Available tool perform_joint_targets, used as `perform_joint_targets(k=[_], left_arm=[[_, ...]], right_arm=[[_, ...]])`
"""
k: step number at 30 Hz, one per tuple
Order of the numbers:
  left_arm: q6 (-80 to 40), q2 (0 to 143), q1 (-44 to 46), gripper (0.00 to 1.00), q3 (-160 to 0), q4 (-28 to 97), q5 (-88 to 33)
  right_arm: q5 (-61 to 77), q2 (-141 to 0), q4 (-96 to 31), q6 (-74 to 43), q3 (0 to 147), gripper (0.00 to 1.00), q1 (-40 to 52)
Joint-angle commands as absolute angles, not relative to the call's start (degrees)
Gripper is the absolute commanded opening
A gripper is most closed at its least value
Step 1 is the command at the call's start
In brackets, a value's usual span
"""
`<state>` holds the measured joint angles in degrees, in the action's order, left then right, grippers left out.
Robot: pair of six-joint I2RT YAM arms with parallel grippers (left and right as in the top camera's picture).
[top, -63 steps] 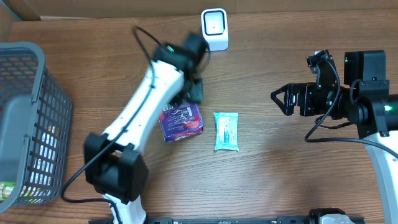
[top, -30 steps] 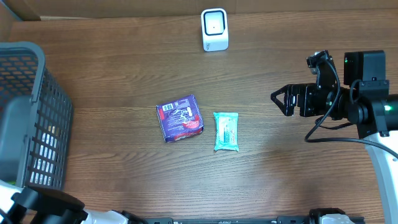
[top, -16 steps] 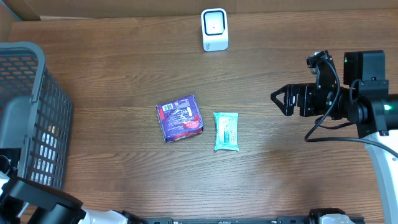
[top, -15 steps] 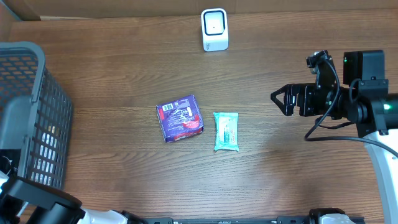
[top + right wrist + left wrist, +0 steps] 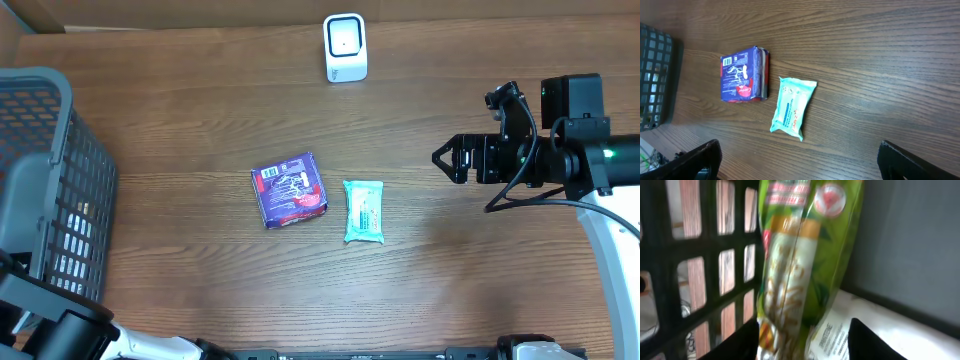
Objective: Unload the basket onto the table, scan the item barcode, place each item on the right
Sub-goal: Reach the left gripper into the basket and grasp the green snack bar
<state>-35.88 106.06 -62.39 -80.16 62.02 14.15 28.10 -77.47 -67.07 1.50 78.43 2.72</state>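
Note:
My left gripper (image 5: 804, 347) is down inside the grey basket (image 5: 40, 150). Its jaws stand apart on either side of the lower end of a green snack packet (image 5: 800, 265). The packet touches the left finger (image 5: 747, 342), and a white Pantene sachet (image 5: 830, 337) lies by the right one. From overhead the left arm (image 5: 55, 335) shows, at the bottom left. The white barcode scanner (image 5: 345, 46) stands at the table's far edge. My right gripper (image 5: 447, 160) hovers open and empty at the right.
A purple packet (image 5: 291, 190) and a teal wipes packet (image 5: 364, 211) lie side by side mid-table, and the purple packet (image 5: 744, 75) and wipes packet (image 5: 792, 107) also show in the right wrist view. The basket wall (image 5: 700, 270) crowds my left gripper.
The left arm has left the scanner area and gone down into the basket. My right arm has shifted slightly left. The two packets on the table have not moved.

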Motion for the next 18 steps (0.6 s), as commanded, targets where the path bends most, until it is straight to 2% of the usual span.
perform_joint_targets(k=[1, 3, 5, 7, 8, 13, 18], left_arm=[[-35.75, 109.1, -62.65, 0.48, -79.64, 60.84, 16.08], [-35.7, 110.54, -62.65, 0.45, -79.48, 60.62, 16.08], [-35.68, 112.25, -62.65, 0.36, -79.48, 60.66, 16.08], [-35.0, 113.23, -62.65, 0.08, -79.48, 60.8, 16.01], [-34.7, 113.43, -62.63, 0.04, -79.48, 60.82, 15.66], [-34.68, 113.32, -62.61, 0.04, -81.49, 62.63, 13.91], [-32.12, 113.32, -61.95, 0.04, -91.74, 68.34, 6.72]], right_arm=[[28.08, -77.3, -66.74, 1.48, 78.72, 1.0, 2.94], [28.08, -77.32, -66.78, 1.48, 78.72, 1.0, 2.94], [28.08, -77.32, -66.85, 1.48, 78.72, 1.0, 2.94], [28.08, -77.32, -66.92, 1.48, 78.72, 1.0, 2.94], [28.08, -77.32, -66.96, 1.48, 78.72, 1.0, 2.94], [28.08, -77.32, -66.96, 1.48, 78.72, 1.0, 2.94], [28.08, -77.32, -66.76, 1.48, 78.72, 1.0, 2.94]])
